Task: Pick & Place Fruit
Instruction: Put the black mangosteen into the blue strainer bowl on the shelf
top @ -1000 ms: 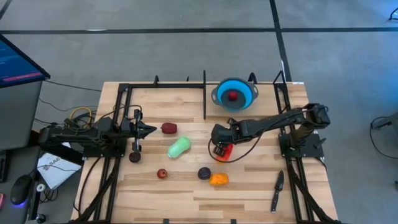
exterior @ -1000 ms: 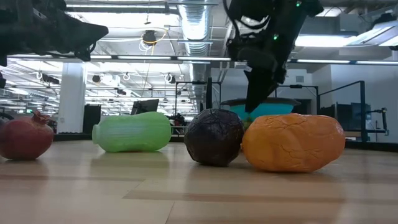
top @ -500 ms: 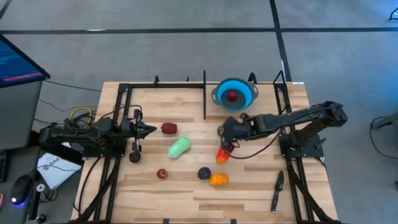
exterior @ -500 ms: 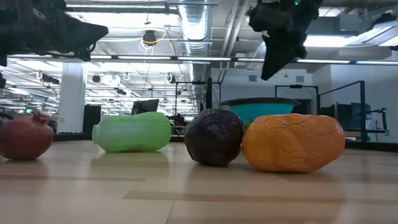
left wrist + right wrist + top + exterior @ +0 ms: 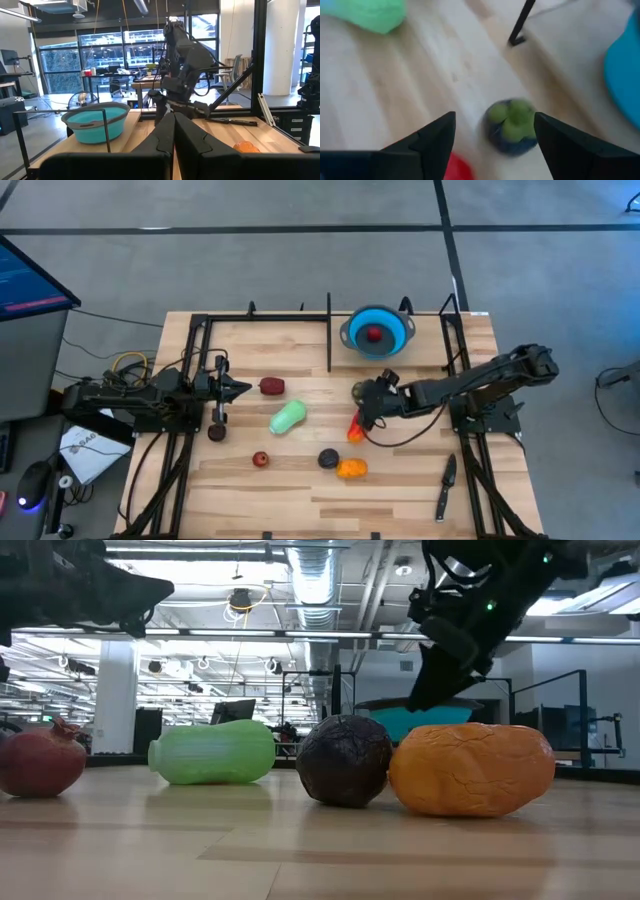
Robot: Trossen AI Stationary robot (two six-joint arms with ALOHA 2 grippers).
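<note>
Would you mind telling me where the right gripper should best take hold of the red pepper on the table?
Probably across the red pepper's narrower width, coming straight down from above. It lies on its side on the table, with bare wood around it. The right gripper already hangs open just beside it.

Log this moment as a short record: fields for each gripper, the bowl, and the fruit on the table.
right gripper: open, above the dark green-topped piece, mid-table
left gripper: shut, waiting at the table's left side
blue bowl: far edge, one small red fruit inside
pale green oblong: centre
orange piece: near edge, beside the dark purple piece
knife: near right corner
</note>
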